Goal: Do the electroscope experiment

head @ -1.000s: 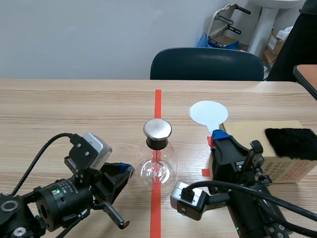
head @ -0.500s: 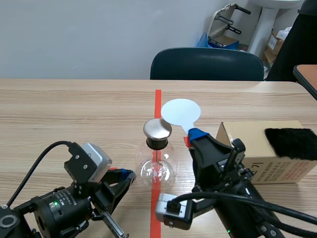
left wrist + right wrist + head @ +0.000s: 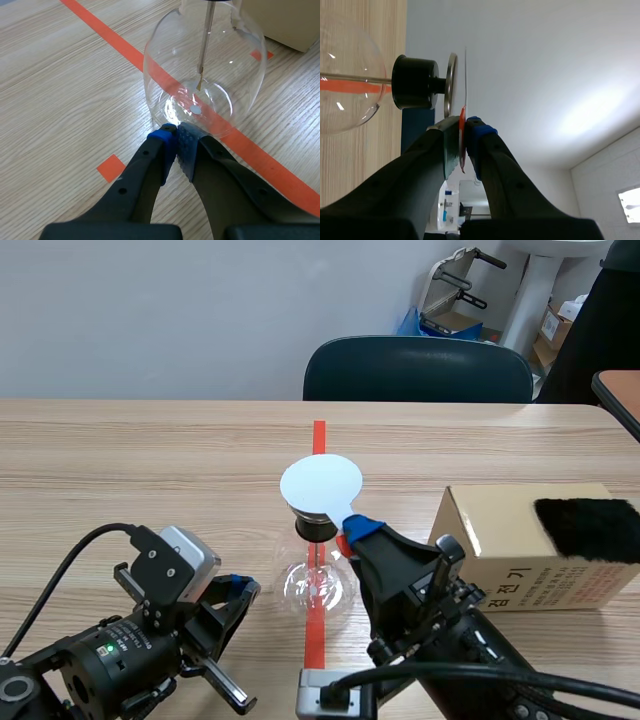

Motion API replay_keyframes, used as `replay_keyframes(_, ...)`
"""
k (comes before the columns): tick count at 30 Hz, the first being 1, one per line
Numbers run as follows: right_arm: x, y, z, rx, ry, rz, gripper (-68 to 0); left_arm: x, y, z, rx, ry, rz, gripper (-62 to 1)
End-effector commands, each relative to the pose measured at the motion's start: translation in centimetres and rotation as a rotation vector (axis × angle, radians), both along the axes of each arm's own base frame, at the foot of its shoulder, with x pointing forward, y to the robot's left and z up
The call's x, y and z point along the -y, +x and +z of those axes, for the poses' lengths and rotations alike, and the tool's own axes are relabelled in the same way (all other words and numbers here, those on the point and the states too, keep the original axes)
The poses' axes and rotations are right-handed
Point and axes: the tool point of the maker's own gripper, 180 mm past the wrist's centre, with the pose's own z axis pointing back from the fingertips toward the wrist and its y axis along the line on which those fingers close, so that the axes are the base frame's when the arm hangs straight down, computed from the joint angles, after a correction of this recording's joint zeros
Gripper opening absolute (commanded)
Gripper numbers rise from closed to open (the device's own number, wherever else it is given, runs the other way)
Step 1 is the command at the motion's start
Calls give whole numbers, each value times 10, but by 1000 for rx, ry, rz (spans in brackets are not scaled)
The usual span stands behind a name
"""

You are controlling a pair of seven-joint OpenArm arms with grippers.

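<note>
The electroscope is a clear glass flask (image 3: 318, 582) with a black stopper (image 3: 316, 529), standing on the red tape line. A white round paddle (image 3: 320, 483) hovers flat just over its top and hides the metal cap in the scene view. My right gripper (image 3: 352, 531) is shut on the paddle's red handle. The right wrist view shows the paddle (image 3: 466, 75) edge-on, a narrow gap from the metal cap (image 3: 451, 85), with my right gripper (image 3: 462, 127) clamped on it. My left gripper (image 3: 176, 141) is shut on nothing, its tips at the base of the flask (image 3: 205, 75). A thin rod (image 3: 206, 35) hangs inside.
A cardboard box (image 3: 500, 540) with a black fur cloth (image 3: 590, 530) on it stands to the right of the flask. A dark chair (image 3: 418, 370) is behind the table's far edge. Bare wood lies to the left and far side.
My right arm has carried the white paddle leftward from near the box to above the electroscope's cap. My left arm has drawn back slightly toward the near edge.
</note>
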Motion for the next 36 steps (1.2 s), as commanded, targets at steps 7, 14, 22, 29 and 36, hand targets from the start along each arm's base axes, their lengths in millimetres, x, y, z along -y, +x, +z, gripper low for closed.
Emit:
replay_keyframes(7, -3, -1, 19, 71, 41, 30, -660, 4, 2, 8, 20, -26, -2, -592)
replay_keyframes(14, -2, 0, 19, 71, 43, 21, -660, 5, 1, 9, 21, -29, -3, -592)
replay_keyframes(22, 6, 6, 20, 71, 53, -38, -660, 5, 0, 8, 21, -29, -7, -592)
replay_keyframes(29, 30, 20, 23, 72, 79, -188, -660, 6, 0, 9, 22, -29, -10, -592)
replay_keyframes(36, 57, 31, 25, 74, 106, -348, -660, 16, -4, 9, 25, -35, -43, -592)
